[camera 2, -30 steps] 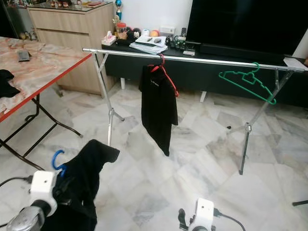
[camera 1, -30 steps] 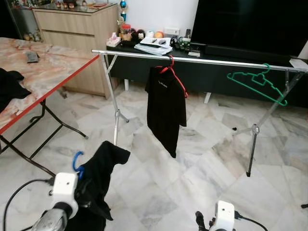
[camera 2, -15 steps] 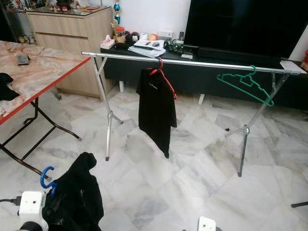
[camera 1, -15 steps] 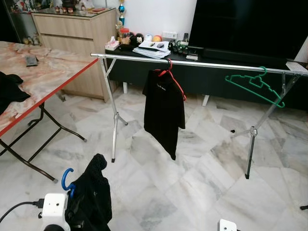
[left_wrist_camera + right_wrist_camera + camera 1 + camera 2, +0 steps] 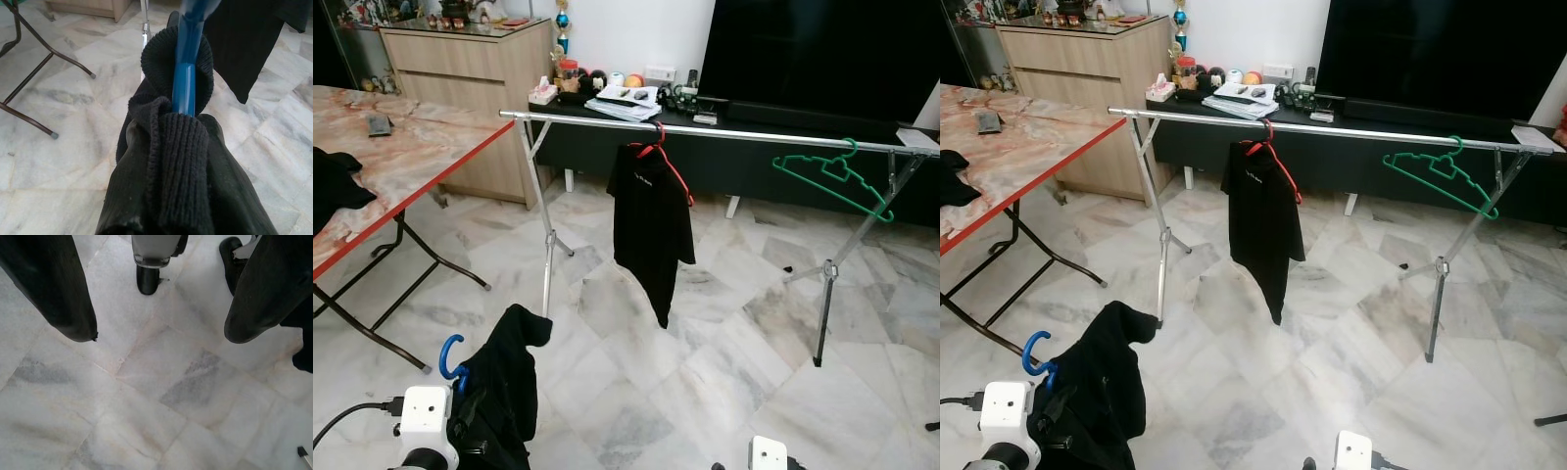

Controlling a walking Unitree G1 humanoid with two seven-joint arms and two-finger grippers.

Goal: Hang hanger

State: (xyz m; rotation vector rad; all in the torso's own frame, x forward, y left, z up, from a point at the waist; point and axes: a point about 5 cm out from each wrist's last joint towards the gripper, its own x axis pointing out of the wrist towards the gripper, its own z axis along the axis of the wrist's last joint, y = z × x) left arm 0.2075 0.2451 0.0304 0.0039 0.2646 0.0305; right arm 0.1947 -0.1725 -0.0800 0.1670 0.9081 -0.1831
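2 claws are at work low in the head views. The left claw (image 5: 183, 161) is closed on a black garment's knitted collar and a blue hanger (image 5: 188, 73); the garment hangs from its fingers and the hanger rises out of the folds, its curved blue hook (image 5: 450, 354) standing up just beside the white wrist block at the lower left of the head views. The hanger and its garment are held low, near the floor, well short of the rail.

The right claw (image 5: 159, 303) hangs over the marble floor (image 5: 146, 396) with its 2 black fingers (image 5: 54, 289) spread wide apart and nothing between them.

Farther out stands a silver clothes rail (image 5: 734, 131) on crossed legs, running across the room. 1 red hanger (image 5: 658, 145) hooks over it left of the middle, carrying a black shirt (image 5: 651, 230) that hangs down clear of the floor. 1 green hanger (image 5: 832, 176) hangs bare near the rail's right end, tilted. At the robot's left, a marble-patterned surface (image 5: 401, 147) with a red edge carries a dark cloth (image 5: 333, 186). Behind the rail, a dark low cabinet (image 5: 724, 147) holds small clutter below a large black screen (image 5: 813, 54).
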